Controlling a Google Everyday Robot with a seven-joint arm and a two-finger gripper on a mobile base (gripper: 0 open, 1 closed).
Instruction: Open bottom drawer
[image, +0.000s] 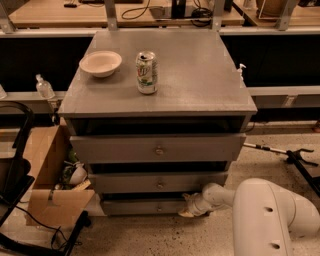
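A grey cabinet (160, 90) with three drawers stands in the middle of the camera view. The bottom drawer (140, 206) is the lowest, slimmest grey front, with a small round knob (159, 205) at its centre. It sits almost flush under the middle drawer (160, 183). My white arm (270, 215) reaches in from the lower right. My gripper (187, 207) is at the bottom drawer's front, just right of the knob and low near the floor.
A white bowl (100, 62) and a soda can (146, 72) stand on the cabinet top. An open cardboard box (47, 180) of clutter sits at the left. A black frame (15, 200) is at far left, and a black stand (295, 157) lies on the floor at right.
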